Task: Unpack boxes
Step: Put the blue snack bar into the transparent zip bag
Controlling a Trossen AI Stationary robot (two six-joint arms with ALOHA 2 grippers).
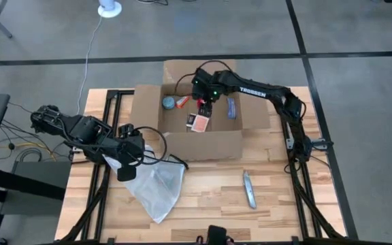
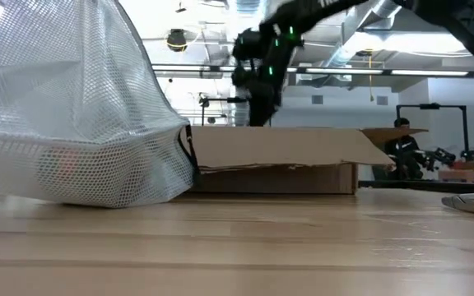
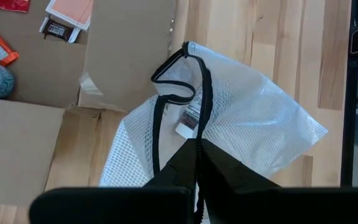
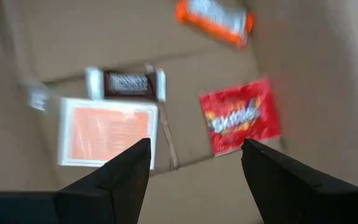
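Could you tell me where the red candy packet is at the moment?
In the high view the red candy packet lies on the floor of the open cardboard box, beside the orange-faced packet, just under the open right gripper.

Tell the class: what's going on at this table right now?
Two robot arms are unpacking an open box. The right gripper hangs open inside it, above a red candy bag, an orange card and a chocolate bar. The left gripper is shut on the rim of a mesh bag on the table beside the box.
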